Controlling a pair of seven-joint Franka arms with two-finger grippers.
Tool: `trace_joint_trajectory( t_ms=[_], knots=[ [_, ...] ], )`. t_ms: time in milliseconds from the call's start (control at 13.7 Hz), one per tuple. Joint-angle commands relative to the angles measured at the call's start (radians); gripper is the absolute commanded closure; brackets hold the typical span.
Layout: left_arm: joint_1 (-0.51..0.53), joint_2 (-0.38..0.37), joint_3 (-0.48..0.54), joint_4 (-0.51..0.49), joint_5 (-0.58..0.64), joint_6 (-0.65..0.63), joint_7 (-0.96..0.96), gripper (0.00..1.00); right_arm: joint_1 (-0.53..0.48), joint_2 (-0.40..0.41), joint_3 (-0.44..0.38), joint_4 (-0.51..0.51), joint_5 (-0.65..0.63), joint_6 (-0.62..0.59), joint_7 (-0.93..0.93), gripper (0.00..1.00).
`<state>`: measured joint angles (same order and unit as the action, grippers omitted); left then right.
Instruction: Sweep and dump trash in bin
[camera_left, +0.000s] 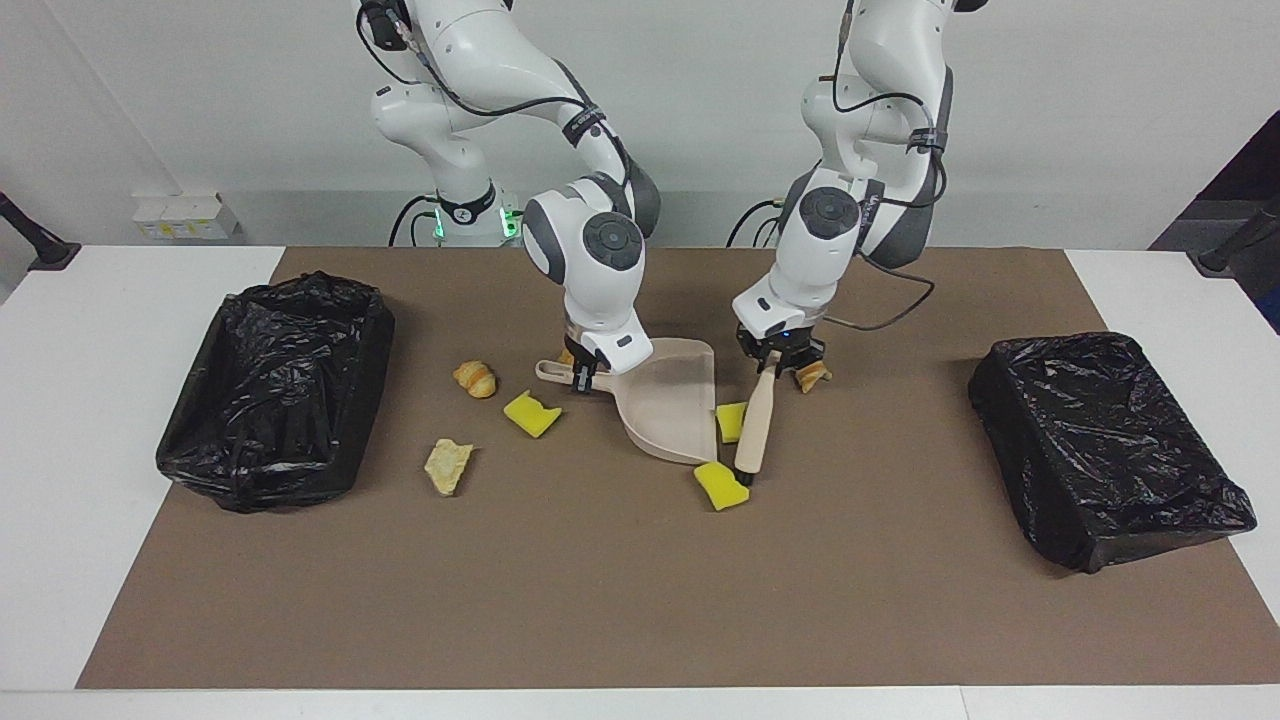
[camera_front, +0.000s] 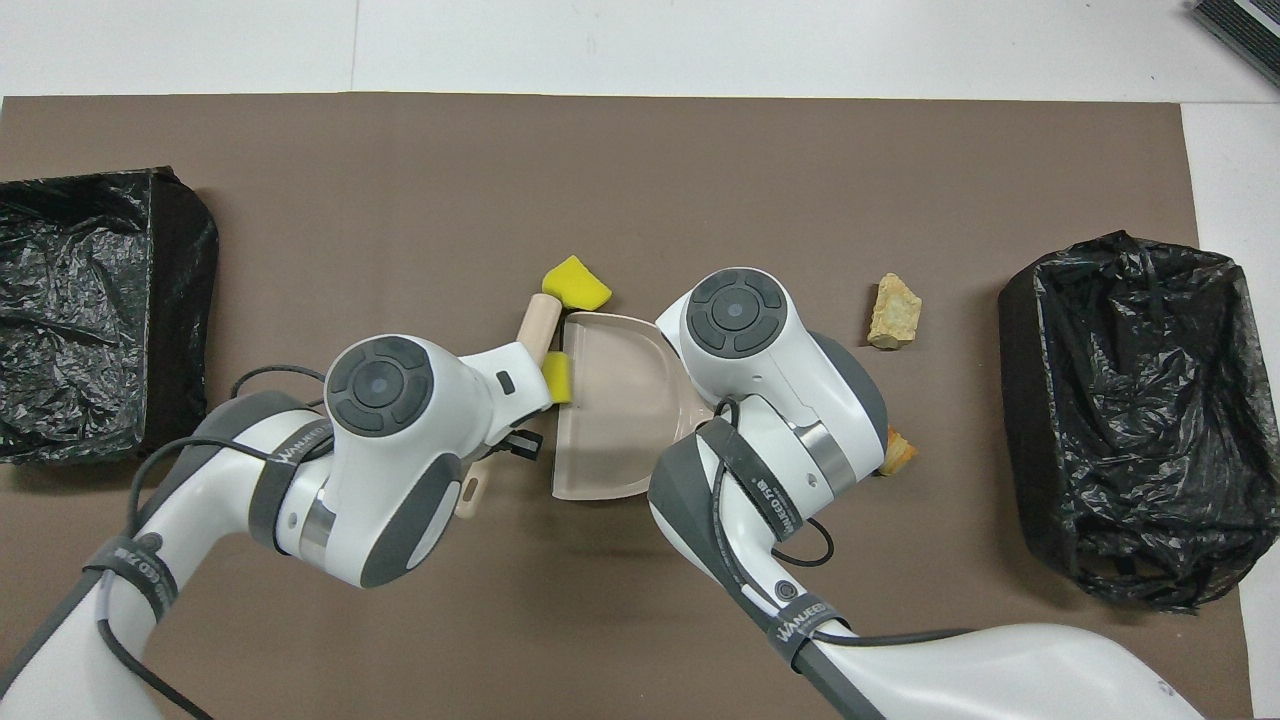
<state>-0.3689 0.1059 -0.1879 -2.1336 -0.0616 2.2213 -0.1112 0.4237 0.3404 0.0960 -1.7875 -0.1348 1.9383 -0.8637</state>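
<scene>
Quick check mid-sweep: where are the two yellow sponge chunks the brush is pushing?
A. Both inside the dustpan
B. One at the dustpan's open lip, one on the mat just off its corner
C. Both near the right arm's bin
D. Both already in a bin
B: one yellow chunk sits between the brush and the dustpan lip, the other chunk lies on the mat off the pan's corner.

Brown mat (camera_left: 600, 600) covers most of white table (camera_left: 60, 450). White box-like thing (camera_left: 185, 215) at wall near right arm's end, too small to tell what. Dark grey object (camera_front: 1240, 20) at table corner, farthest from robots, left... can't tell what. Black stand foot (camera_left: 40, 245) at table edge, right arm's end.
</scene>
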Motion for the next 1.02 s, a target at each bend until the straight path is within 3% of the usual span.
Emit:
trace_joint_trajectory(
  t_ms=[0,293,585,951],
  knots=[
    [-0.085,-0.031,0.013,-0.006,-0.064,-0.023,0.009,1.00,-0.003,-0.009,0.002,-0.026,0.004,0.034,0.035,1.00],
    [-0.130,-0.075,0.018,0.006,-0.075,-0.089,-0.076,1.00,-0.003,-0.009,0.004,-0.026,0.004,0.034,0.035,1.00],
    [-0.024,-0.091,0.028,0.066,-0.066,-0.239,-0.129,1.00,-0.003,-0.009,0.004,-0.026,0.003,0.034,0.035,1.00],
    [0.027,-0.175,0.030,0.032,0.043,-0.391,-0.616,1.00,-0.003,-0.009,0.002,-0.026,0.004,0.034,0.035,1.00]
  ],
)
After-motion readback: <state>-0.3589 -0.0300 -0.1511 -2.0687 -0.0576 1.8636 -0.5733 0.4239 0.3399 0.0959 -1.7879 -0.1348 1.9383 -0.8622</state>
